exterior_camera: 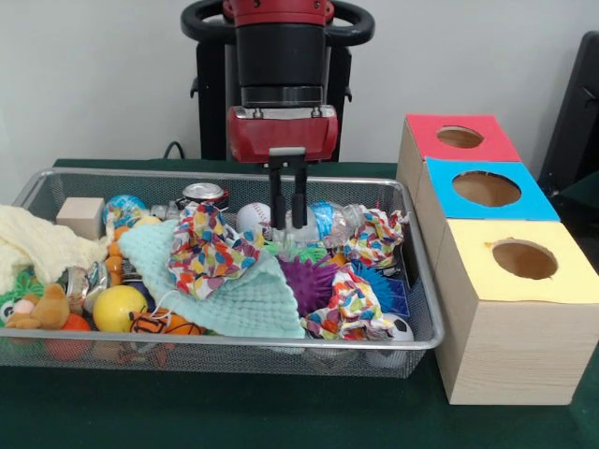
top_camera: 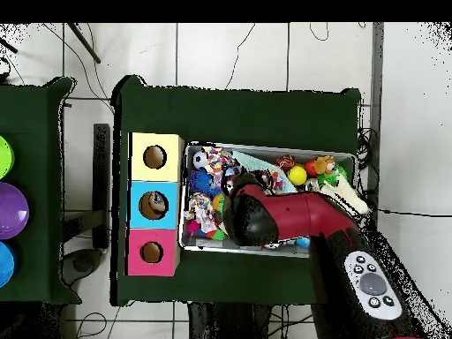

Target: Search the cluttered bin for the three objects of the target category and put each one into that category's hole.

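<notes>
My gripper (exterior_camera: 289, 223) hangs nearly closed over the back middle of the wire mesh bin (exterior_camera: 234, 342), its tips just at a clear plastic bottle (exterior_camera: 329, 223) with a blue label. The bottle sits between the fingers. Right of the bin stand three wooden boxes with round holes: red (exterior_camera: 459, 137), blue (exterior_camera: 485, 189) and yellow (exterior_camera: 524, 259). Crumpled colourful paper (exterior_camera: 206, 248) lies left of the gripper, with more (exterior_camera: 374, 236) to its right. In the overhead view the arm (top_camera: 252, 216) covers the gripper, and the boxes (top_camera: 154, 205) line the bin's (top_camera: 265, 252) left side.
The bin also holds a baseball (exterior_camera: 253, 217), a can (exterior_camera: 203, 194), a wooden block (exterior_camera: 80, 215), a yellow ball (exterior_camera: 119, 307), a purple spiky ball (exterior_camera: 307, 281), a teal cloth (exterior_camera: 234, 299), a small soccer ball (exterior_camera: 398, 329) and a teddy (exterior_camera: 42, 309).
</notes>
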